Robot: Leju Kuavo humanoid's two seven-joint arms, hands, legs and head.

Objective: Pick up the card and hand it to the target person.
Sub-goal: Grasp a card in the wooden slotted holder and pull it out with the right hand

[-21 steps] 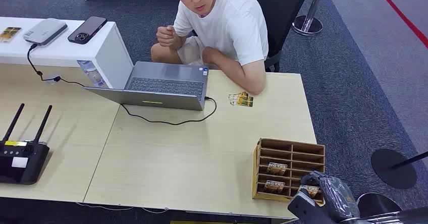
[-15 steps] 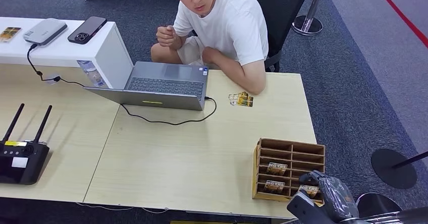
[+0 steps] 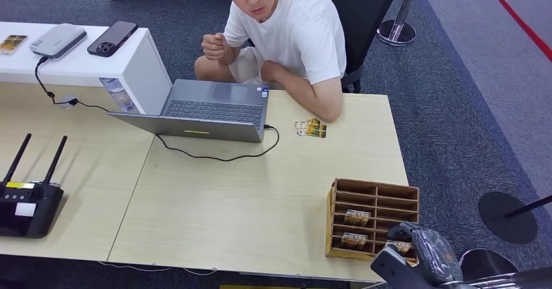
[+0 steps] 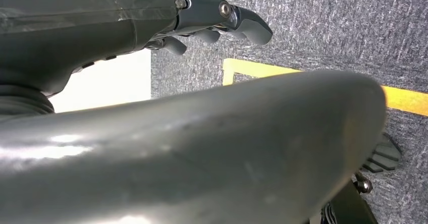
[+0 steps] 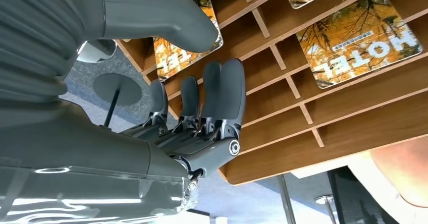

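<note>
Right hand (image 3: 420,253) at the wooden rack (image 3: 373,201), fingers (image 5: 222,90) extended around a card (image 5: 184,37), grip unconfirmed; a shallow pinch risks slipping.

right hand (image 3: 420,255) low at the near right, arm coming in from the bottom right corner. in the right wrist view its thumb (image 5: 166,17) is stretched forward, apart from the darker fingers (image 5: 222,95), which run straight and side by side; nothing gripped between them. left hand (image 4: 212,24) hangs with fingers loosely curled, holding nothing.
</note>
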